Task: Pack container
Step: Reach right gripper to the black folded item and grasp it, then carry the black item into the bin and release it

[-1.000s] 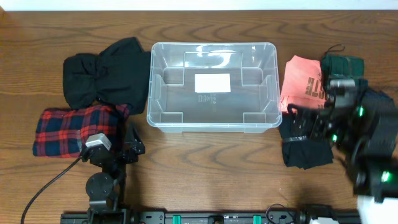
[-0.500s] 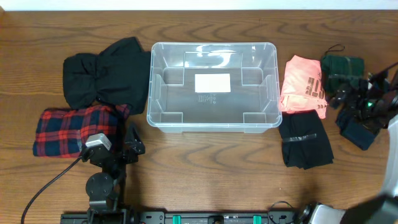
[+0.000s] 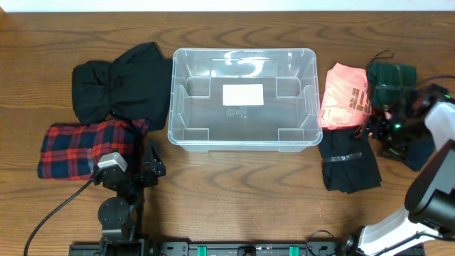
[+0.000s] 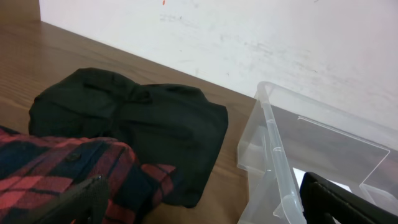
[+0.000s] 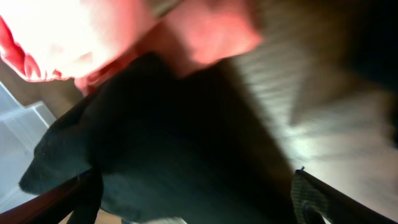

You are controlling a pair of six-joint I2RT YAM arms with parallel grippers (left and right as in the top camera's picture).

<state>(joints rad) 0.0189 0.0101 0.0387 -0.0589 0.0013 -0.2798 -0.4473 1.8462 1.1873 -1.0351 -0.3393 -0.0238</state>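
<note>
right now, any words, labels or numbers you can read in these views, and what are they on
Nothing reads clearly.
white label on the container base: looks blank; small marks under it too small to read.
dark lettering on the pink shirt: sideways, too blurred to read.

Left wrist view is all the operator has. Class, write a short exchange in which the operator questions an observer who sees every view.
Operator: Is anything packed yet?
Observer: No, the container holds nothing but its white label.
Operator: Where is the right pincer?
Observer: The right pincer is open over the edge of the black garment, beside the pink shirt.
</note>
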